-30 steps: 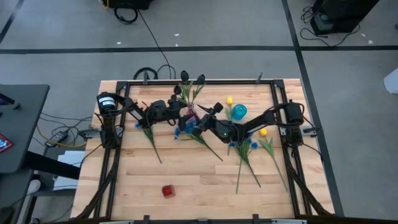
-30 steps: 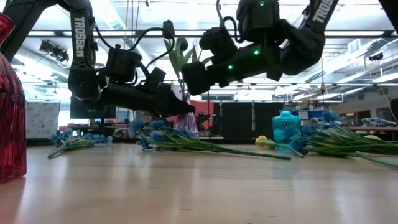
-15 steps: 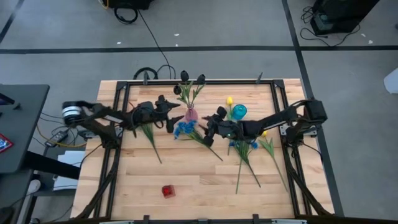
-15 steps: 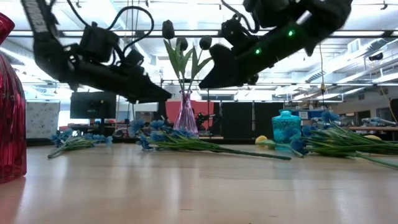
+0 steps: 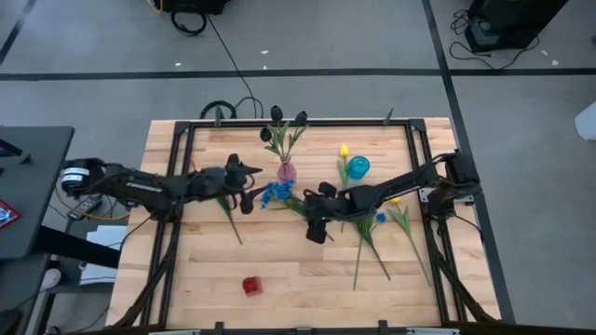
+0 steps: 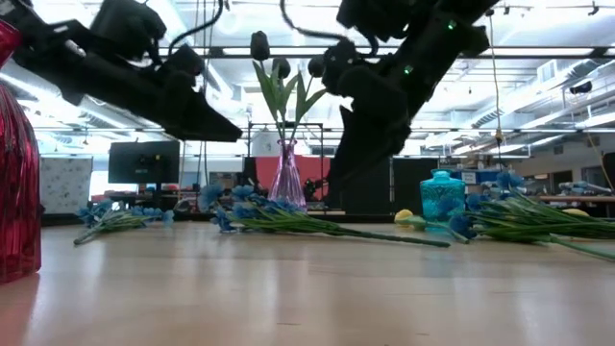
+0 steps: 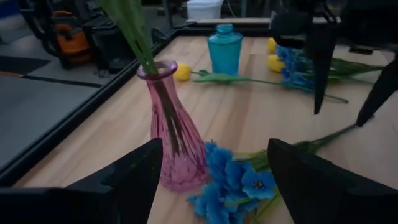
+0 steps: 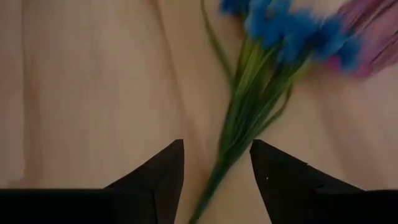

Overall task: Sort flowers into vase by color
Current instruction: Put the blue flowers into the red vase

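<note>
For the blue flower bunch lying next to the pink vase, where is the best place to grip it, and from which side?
Probably on the bare green stem of the blue flower bunch, below the blossoms, where it is thin and lies flat on the table. Come from straight above with the fingers either side of the stem. The right pincer hangs open over that part; the pink vase crowds the blossom end.

Between your right gripper's spread fingers lies only the blue flower's stem, with bare table to one side of them. Ahead of your left gripper's parted fingers the pink vase stands close (dark tulips in it), the blue blossoms lie just beside it, and the right arm's fingers hang farther ahead.
</note>
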Available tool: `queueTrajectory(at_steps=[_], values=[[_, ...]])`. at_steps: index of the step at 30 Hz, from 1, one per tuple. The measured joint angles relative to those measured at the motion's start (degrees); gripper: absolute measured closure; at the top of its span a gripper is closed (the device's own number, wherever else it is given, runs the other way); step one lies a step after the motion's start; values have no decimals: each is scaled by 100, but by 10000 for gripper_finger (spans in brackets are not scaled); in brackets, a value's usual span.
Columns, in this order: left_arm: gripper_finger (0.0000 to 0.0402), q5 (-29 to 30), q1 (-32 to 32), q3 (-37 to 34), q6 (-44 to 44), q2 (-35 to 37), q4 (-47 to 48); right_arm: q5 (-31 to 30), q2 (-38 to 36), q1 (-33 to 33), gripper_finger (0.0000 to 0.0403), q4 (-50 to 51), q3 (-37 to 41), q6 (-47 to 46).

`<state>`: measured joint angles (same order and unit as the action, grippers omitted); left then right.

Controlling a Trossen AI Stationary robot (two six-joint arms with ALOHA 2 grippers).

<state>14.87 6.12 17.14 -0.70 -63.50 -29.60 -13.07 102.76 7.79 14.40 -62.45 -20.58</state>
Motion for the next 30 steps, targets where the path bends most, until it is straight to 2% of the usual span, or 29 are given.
queueTrajectory(at_steps=[6,14,18,25,27,30], values=[[105,856,-460,-1,73,422,304,72,504,41,208,153,-130,-572],[105,1301,-710,-1,119,857,845,-196,861,43,217,277,-147,-754],[106,1183,-854,-1,412,949,938,-139,833,20,262,315,-141,-708],[106,1005,-1488,-1,704,1150,988,190,849,-10,380,476,-152,-642],[106,719,-1692,-1,766,1190,974,244,818,-11,390,523,-149,-536],[106,313,-1996,-1,1039,1262,977,259,709,-9,380,626,-132,-368]])
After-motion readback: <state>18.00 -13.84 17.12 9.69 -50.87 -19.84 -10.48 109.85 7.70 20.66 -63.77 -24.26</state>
